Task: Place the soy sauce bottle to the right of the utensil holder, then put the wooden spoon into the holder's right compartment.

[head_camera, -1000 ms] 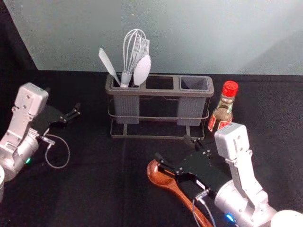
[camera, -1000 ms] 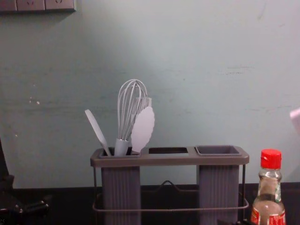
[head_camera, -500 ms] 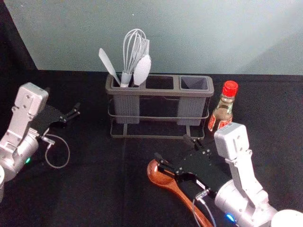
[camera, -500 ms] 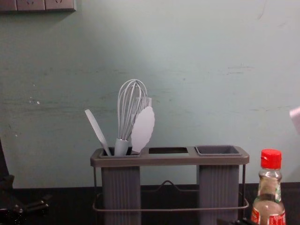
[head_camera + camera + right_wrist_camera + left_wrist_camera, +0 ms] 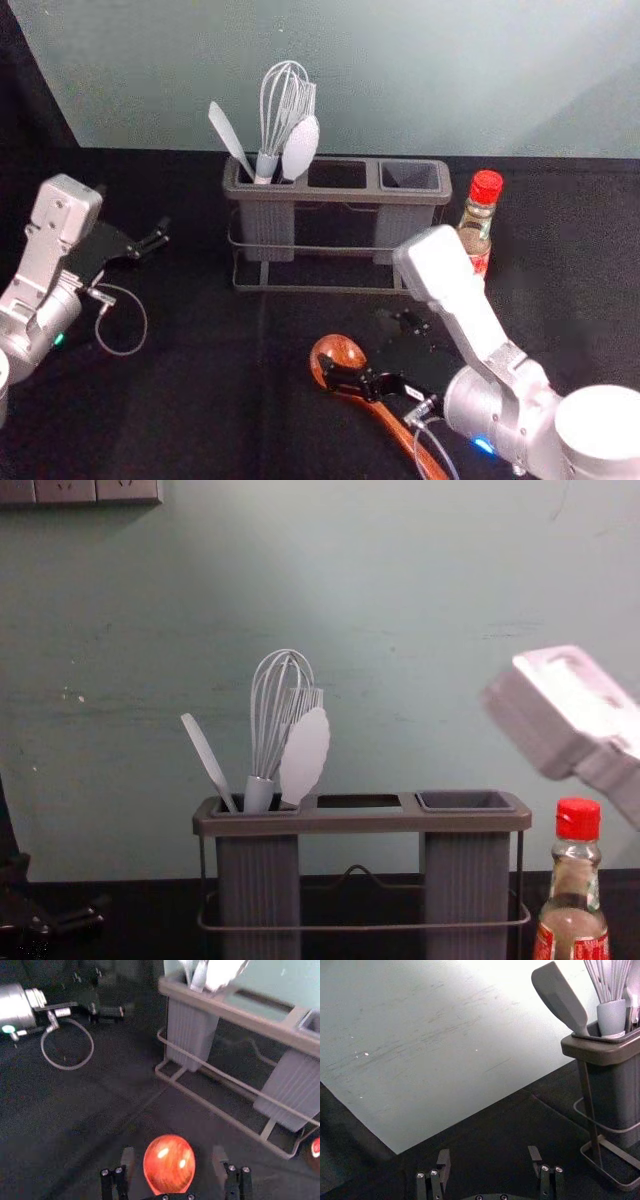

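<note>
Moved since the earlier frame: R gripper & its arm. Wrist housing has swung up/left in head view, now hiding part of the bottle's lower half (in chest view it pokes in much further from the right edge). L gripper, holder & bottle same pos as before.

R gripper is at lower centre-right of head view, at the wooden spoon. Jaws apart, one each side of the spoon's bowl per R wrist view, gap visible both sides (not clamped there). Spoon lies on the dark tabletop, bowl at lower centre of head view, handle running to the bottom edge, lower right.

Soy sauce bottle stands upright just beside the utensil holder, on its right; red cap on, right of centre in head view, lower right in chest view. Holder sits upper centre in head view, w/ whisk, spatula & white scalloped utensil in its left compartment.

L gripper parked at the left of head view, jaws apart (L wrist view confirms).
</note>
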`<control>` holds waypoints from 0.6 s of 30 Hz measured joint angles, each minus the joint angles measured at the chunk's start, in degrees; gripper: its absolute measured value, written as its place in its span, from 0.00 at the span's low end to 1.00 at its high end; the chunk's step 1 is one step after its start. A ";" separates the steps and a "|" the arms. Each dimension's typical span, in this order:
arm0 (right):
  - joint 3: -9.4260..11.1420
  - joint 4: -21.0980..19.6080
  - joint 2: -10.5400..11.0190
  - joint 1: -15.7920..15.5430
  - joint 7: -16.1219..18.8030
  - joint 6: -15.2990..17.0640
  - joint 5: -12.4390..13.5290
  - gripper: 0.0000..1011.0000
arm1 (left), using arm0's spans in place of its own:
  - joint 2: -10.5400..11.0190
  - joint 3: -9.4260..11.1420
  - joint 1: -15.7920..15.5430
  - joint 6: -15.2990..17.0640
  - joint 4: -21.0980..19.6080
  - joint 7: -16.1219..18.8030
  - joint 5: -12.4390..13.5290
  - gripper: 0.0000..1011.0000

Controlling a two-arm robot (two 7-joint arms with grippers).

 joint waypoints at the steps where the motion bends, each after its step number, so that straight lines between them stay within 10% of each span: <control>1: -0.15 -0.19 -0.21 0.42 0.07 1.98 -0.22 0.99 | 0.00 0.00 0.00 0.00 0.00 0.00 0.00 1.00; 9: -2.50 0.36 -3.31 5.59 0.12 17.65 -2.84 0.99 | 0.00 0.00 0.00 0.00 0.00 0.00 0.00 1.00; 18: -3.53 4.41 -6.09 9.33 0.75 23.55 -3.97 0.99 | 0.00 0.00 0.00 0.00 0.00 0.00 0.00 1.00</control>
